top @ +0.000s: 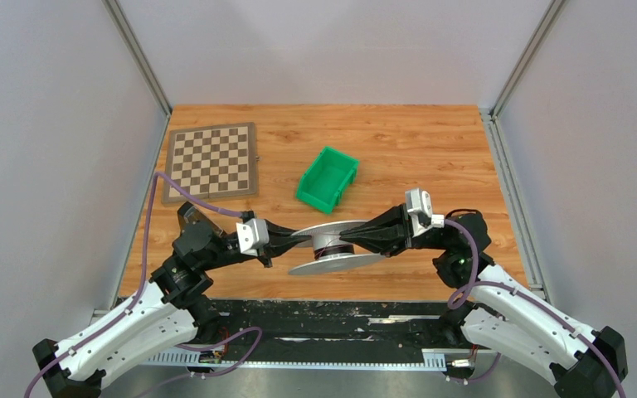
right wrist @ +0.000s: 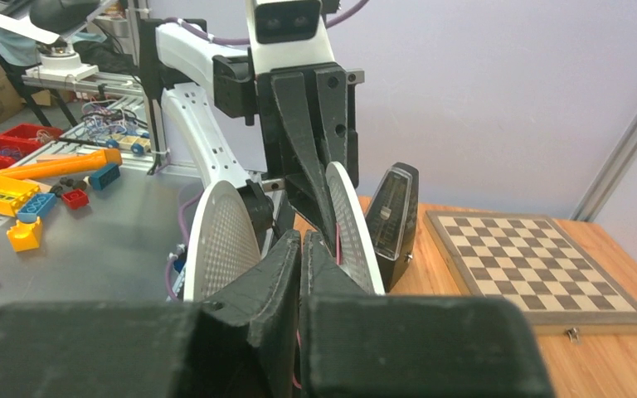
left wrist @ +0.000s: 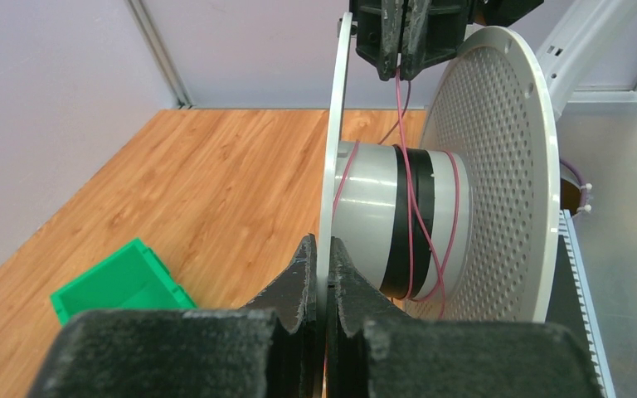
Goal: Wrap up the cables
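Note:
The pale grey two-disc spool [top: 332, 245] hangs in the air between both arms, above the table's near edge. My left gripper [left wrist: 322, 245] is shut on the rim of one perforated disc [left wrist: 333, 157]. The other disc [left wrist: 498, 182] is perforated too. A thin pink wire [left wrist: 410, 207] runs in a few loose turns round the grey and black core [left wrist: 369, 215]. It rises to my right gripper [left wrist: 402, 70], which is starting to open. In the right wrist view my right gripper [right wrist: 301, 239] is seen between the two discs.
A green bin [top: 328, 178] lies behind the spool at mid-table. A chessboard [top: 211, 162] lies at the far left. A black metronome-like case [right wrist: 394, 215] stands near the chessboard [right wrist: 531, 265]. Grey walls enclose the table on three sides.

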